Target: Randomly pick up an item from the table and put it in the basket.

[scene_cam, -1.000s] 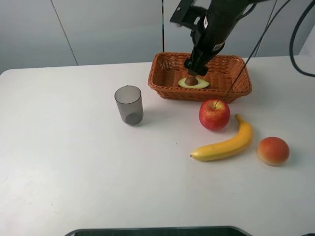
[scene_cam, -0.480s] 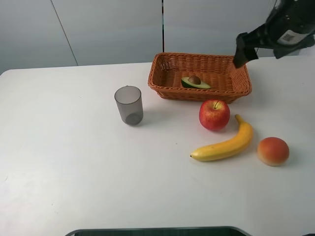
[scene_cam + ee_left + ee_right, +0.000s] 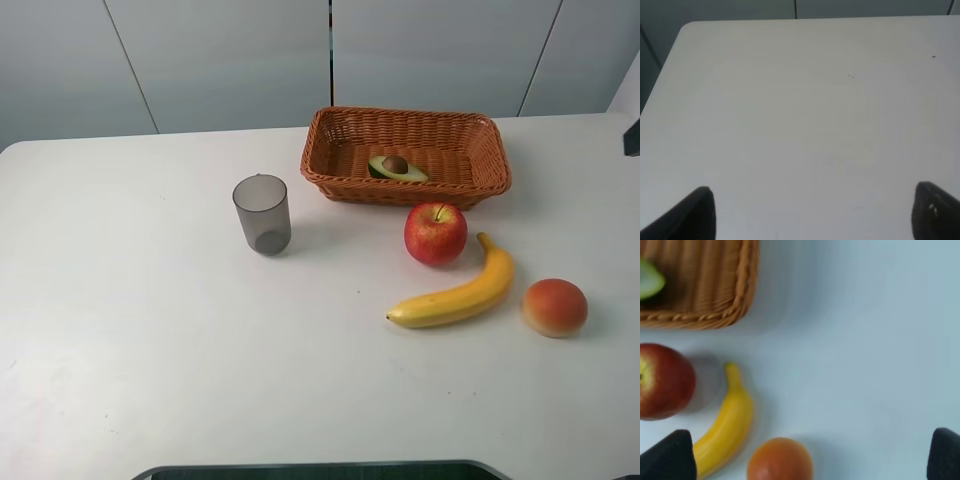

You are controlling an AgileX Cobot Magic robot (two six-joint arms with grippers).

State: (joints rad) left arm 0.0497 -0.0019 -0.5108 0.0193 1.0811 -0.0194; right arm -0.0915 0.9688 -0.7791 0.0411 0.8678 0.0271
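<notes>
The halved avocado (image 3: 397,167) lies flesh up inside the wicker basket (image 3: 480,170) at the back of the white table (image 3: 150,340). A slice of its pale flesh (image 3: 648,280) shows in the right wrist view, inside the basket's corner (image 3: 715,290). My right gripper (image 3: 810,455) is open and empty, high above the table's right side, well away from the basket. Only a dark bit of that arm (image 3: 633,137) shows at the right edge of the high view. My left gripper (image 3: 810,215) is open and empty over bare table (image 3: 800,125).
A grey translucent cup (image 3: 262,213) stands left of the basket. A red apple (image 3: 435,232), a yellow banana (image 3: 458,295) and an orange-red fruit (image 3: 555,306) lie in front of the basket. The right wrist view also shows the apple (image 3: 662,380), banana (image 3: 725,425) and orange-red fruit (image 3: 780,460).
The right gripper let go of the avocado in the basket, rose and pulled away to the right, almost out of the high view. The avocado stays in the basket.
</notes>
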